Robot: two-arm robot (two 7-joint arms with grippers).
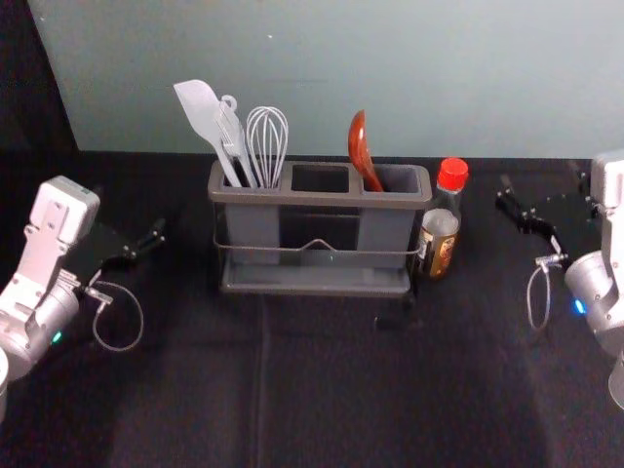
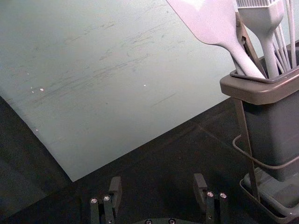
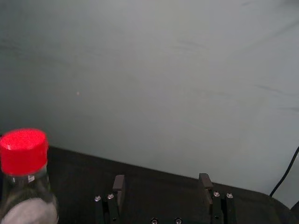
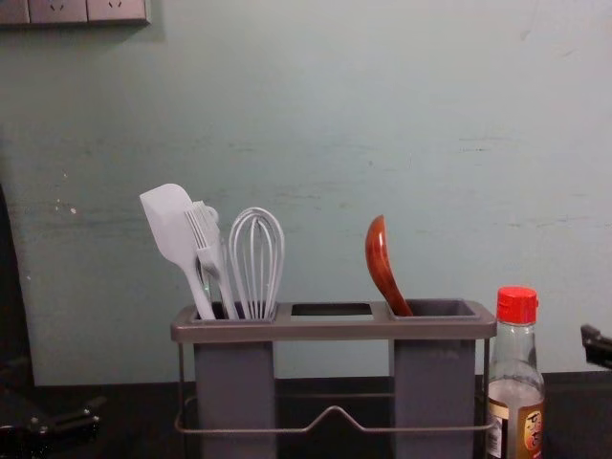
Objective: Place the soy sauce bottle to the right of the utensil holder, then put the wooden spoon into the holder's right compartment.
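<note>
My wrist views show the left gripper (image 1: pixel 146 244) and right gripper (image 1: pixel 509 200) spread wide, flanking the holder (image 1: pixel 317 199); head view: bottle (image 1: pixel 439 234) beside its right end, spoon (image 1: pixel 359 141) in its right compartment. Chest view adds sockets (image 4: pixel 59 10).

And I'm facing a scuffed grey-green wall (image 4: pixel 316 124), socket plates (image 4: pixel 86 10) high on the left, a dark strip (image 1: pixel 34 93) down its edge there, creased black cloth (image 1: pixel 331 390) spreading below me!

The left arm (image 1: pixel 41 249) and right arm (image 1: pixel 597 278) come in from opposite sides, well apart. Both the left gripper (image 1: pixel 130 213) and the right gripper (image 1: pixel 544 185) point forward and inward, their fingers spread wide.
</note>
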